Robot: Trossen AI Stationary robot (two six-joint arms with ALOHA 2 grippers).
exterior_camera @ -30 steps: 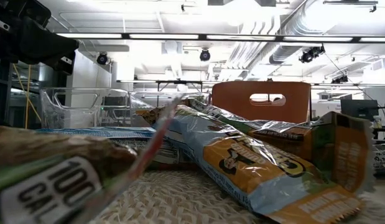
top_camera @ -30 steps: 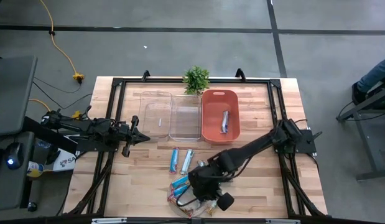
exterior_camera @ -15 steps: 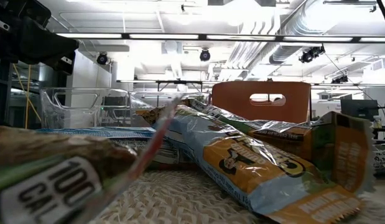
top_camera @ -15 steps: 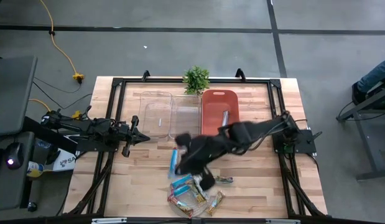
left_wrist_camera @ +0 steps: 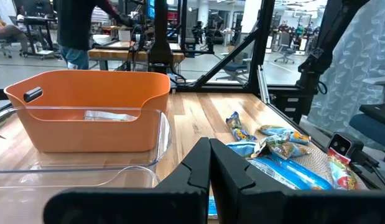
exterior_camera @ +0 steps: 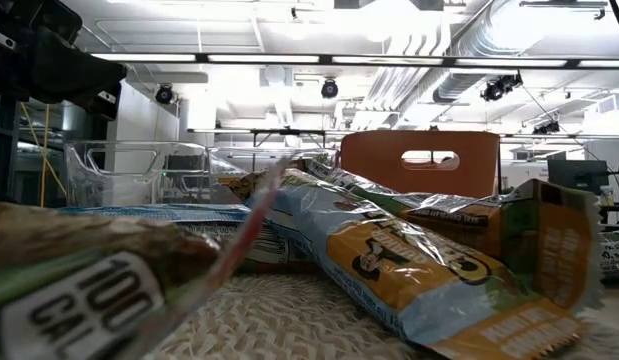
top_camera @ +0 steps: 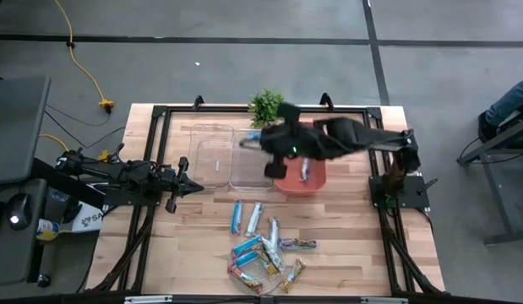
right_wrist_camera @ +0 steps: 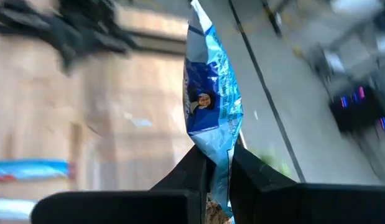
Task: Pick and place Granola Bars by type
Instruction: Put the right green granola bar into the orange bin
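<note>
Several granola bars (top_camera: 263, 253) lie in a loose pile near the table's front edge, with more bars (top_camera: 246, 218) just beyond; the low view shows them resting on a woven mat (exterior_camera: 289, 315). My right gripper (top_camera: 259, 143) hangs high over the clear bins (top_camera: 231, 156), shut on a blue-wrapped bar (right_wrist_camera: 209, 99). A silver bar (top_camera: 305, 165) lies in the orange bin (top_camera: 299, 156). My left gripper (top_camera: 192, 187) waits shut at the table's left, pointing level, touching nothing. My right gripper pinches the blue bar by one end of its wrapper (right_wrist_camera: 218, 167) between its two fingers. The rest of the bar sticks out beyond the fingertips, lengthwise along the fingers. The bar is lifted clear of the table and bins.
Two clear bins stand side by side left of the orange bin at the table's far side. A small green plant (top_camera: 266, 107) stands behind them. A black frame (top_camera: 160, 118) runs round the table's edges. Bare wood lies between the bins and the pile.
My right gripper has risen from the pile near the front edge and swung toward the far edge, to above the bins. It has turned on the way, staying shut on the blue bar, which is lifted clear. The other bars lie as before.
</note>
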